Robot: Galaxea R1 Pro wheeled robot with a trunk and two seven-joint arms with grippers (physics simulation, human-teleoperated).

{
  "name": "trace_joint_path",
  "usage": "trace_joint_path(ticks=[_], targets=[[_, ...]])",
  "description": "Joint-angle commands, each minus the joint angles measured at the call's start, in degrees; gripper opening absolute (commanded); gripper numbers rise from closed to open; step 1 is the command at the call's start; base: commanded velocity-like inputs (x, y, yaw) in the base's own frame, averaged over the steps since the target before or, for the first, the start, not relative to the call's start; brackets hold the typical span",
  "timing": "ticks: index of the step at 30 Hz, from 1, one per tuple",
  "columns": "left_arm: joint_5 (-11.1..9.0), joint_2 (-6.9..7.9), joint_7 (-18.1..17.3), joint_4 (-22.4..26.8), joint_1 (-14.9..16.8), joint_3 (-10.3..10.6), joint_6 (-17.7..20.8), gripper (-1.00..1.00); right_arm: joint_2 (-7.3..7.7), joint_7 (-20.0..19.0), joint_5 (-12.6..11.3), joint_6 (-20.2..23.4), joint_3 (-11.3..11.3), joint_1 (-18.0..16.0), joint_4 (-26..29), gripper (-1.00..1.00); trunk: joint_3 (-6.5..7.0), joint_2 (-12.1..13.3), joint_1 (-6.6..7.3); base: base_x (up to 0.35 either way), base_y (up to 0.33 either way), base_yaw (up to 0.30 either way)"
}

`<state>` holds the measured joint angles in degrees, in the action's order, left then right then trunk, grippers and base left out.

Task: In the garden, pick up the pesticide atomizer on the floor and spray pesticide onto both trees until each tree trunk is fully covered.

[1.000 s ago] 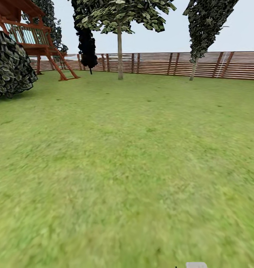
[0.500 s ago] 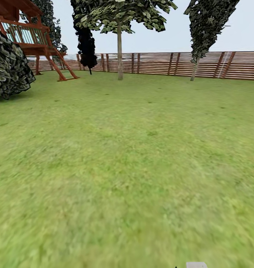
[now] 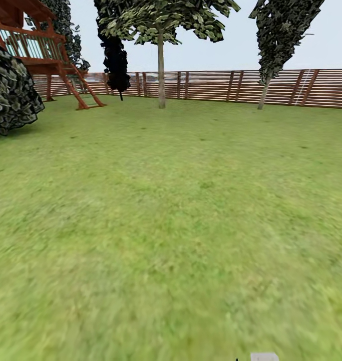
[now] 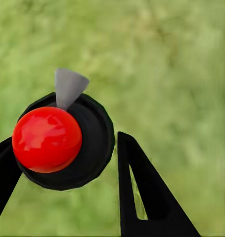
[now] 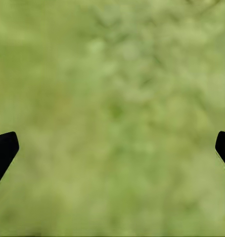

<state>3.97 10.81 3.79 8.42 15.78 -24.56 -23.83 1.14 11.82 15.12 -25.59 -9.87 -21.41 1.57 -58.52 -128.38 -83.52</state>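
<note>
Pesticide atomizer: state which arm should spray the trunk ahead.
Left. Its gripper has the atomizer between its jaws, while the right gripper is open over grass. The pale trunk stands far across the lawn.

I see the grass lawn (image 3: 181, 225) as the supporting surface, extending to the slatted wooden fence (image 3: 216, 85). Standing on it: a pale tree trunk (image 3: 161, 70) near the fence, a thinner leaning trunk (image 3: 263, 93) further right, a red wooden play structure (image 3: 50, 60) and a dark bush (image 3: 10, 90) at left.
</note>
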Motion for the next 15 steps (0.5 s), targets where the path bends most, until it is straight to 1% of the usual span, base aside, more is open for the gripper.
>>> trace_joint_path(ticks=[1,15], targets=[[0.42,0.0,0.34,-0.07,0.04,-0.05,-0.19,-1.0,0.0,0.24,0.61,-0.16,-0.41,-0.04,-0.07,1.0,-0.05,-0.02,-0.03,0.338,0.0,0.0],[0.5,0.0,0.34,-0.07,0.04,-0.05,-0.25,-1.0,0.0,0.23,0.61,-0.16,-0.41,-0.04,-0.07,1.0,-0.05,-0.02,-0.03,0.338,0.0,0.0]])
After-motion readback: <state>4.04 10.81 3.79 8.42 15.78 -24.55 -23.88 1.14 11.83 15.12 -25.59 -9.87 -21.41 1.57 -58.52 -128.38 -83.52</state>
